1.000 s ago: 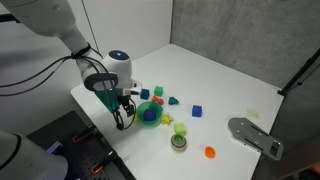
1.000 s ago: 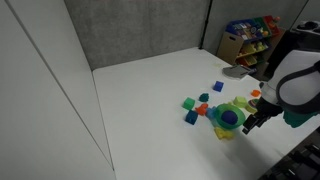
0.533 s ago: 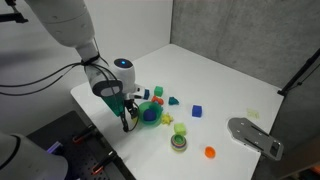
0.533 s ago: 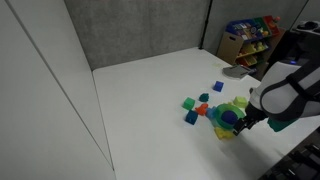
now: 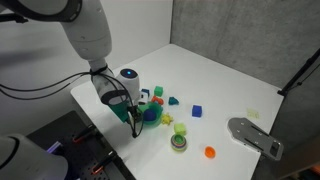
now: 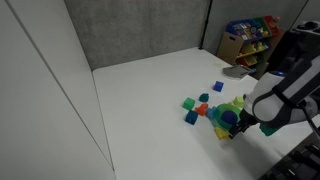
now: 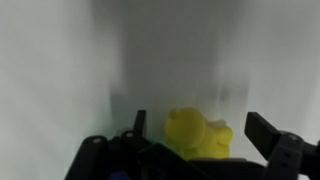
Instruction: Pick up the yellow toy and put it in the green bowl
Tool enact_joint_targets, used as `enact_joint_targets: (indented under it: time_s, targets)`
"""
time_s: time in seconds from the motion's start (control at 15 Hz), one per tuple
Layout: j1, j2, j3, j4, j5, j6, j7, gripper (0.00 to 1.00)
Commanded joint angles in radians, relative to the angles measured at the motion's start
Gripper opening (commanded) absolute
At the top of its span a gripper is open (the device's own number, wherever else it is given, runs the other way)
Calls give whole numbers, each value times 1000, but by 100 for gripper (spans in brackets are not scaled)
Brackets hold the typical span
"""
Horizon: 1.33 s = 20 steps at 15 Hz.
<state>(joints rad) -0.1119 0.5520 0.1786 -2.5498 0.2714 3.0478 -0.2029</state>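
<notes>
The yellow toy (image 7: pixel 196 136) is a small bright yellow lump on the white table, seen in the wrist view. It lies between the two dark fingers of my gripper (image 7: pixel 203 132), which is open, with a gap on the toy's right side. In both exterior views my gripper (image 5: pixel 135 114) (image 6: pixel 238 128) is low over the table, right beside the green bowl (image 5: pixel 152 113) (image 6: pixel 228 118), which holds a blue piece. The yellow toy can be seen beside the bowl in one exterior view.
A lime piece (image 5: pixel 180 128), a green ring (image 5: pixel 179 143), an orange piece (image 5: pixel 210 152), a blue cube (image 5: pixel 197 111) and a pale yellow piece (image 5: pixel 253 114) lie past the bowl. A grey metal fixture (image 5: pixel 255 136) sits at the table's edge. A toy shelf (image 6: pixel 250 40) stands behind.
My gripper has moved down and closer to the green bowl, ending low over the table beside it. The loose pieces have not moved.
</notes>
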Motion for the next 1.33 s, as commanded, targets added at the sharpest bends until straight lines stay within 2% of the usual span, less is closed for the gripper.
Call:
enact_joint_targets:
  time_s: [0.0, 0.2, 0.53, 0.6, 1.0, 1.13, 1.27]
  targets:
    - [-57, 73, 29, 40, -78, 53, 23, 100]
    - [-72, 121, 29, 63, -136, 93, 27, 100]
    - [-43, 166, 0, 83, -224, 173, 41, 100]
    - [-46, 168, 2, 83, -237, 187, 43, 81]
    - [-64, 134, 24, 49, -277, 185, 72, 34]
    - [-89, 102, 64, 26, -280, 160, 81, 22]
    - [-110, 77, 104, 9, -282, 154, 88, 19]
